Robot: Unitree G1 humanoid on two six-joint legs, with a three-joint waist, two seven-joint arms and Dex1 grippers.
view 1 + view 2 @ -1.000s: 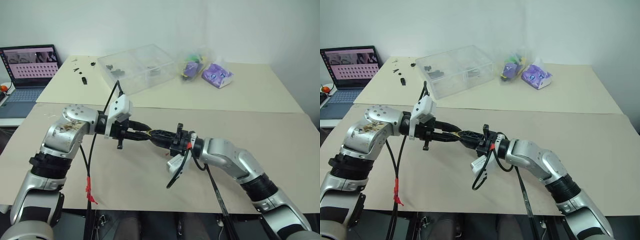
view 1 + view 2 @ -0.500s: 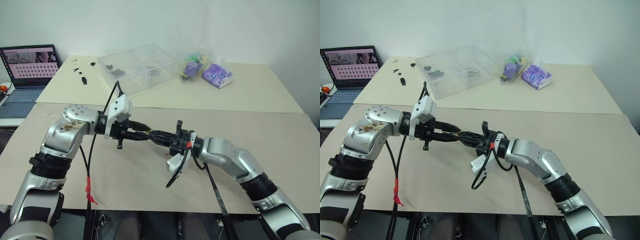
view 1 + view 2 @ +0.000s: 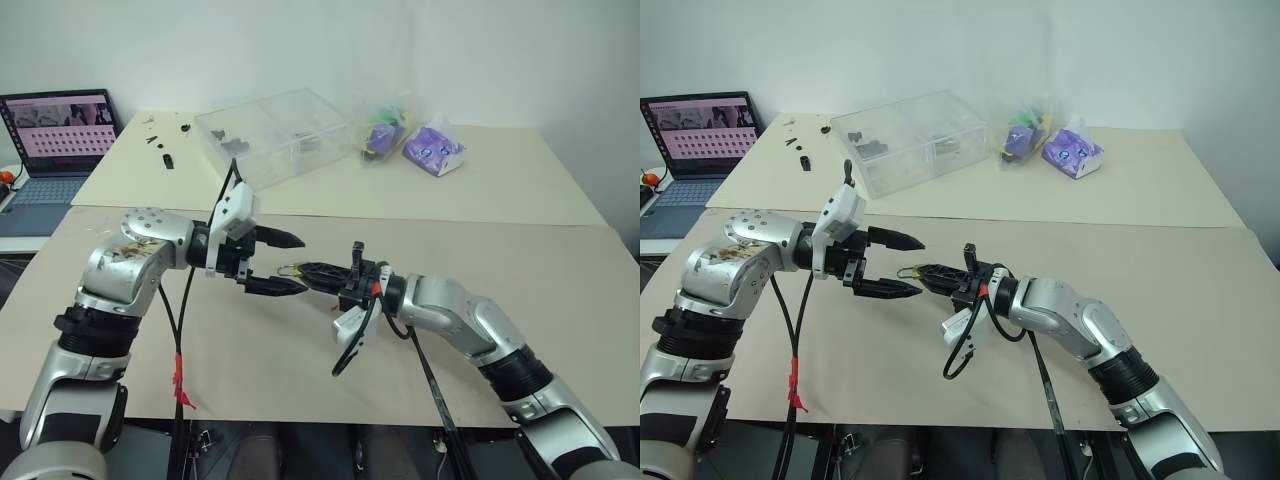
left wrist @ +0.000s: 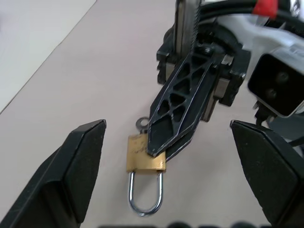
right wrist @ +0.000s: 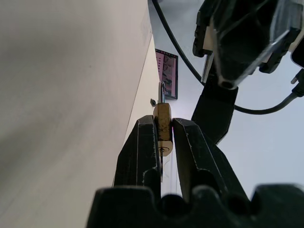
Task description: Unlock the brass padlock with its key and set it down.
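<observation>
The right tool (image 4: pixel 161 142) is clenched on the brass padlock (image 4: pixel 145 154), pinching the gold body between its two black fingers (image 5: pixel 142 152) above the worktop (image 3: pixel 300 370). The silvery shackle sticks out past the fingertips, towards the left tool (image 3: pixel 285 263). That left tool is released, fingers spread wide, just beside the padlock without touching it. A key's head (image 4: pixel 141 123) shows behind the lock body.

Left gripper (image 3: pixel 288 263) spread wide above the table (image 3: pixel 560 290); right gripper (image 3: pixel 305 270) pinches the brass padlock (image 3: pixel 288 270) between them.
</observation>
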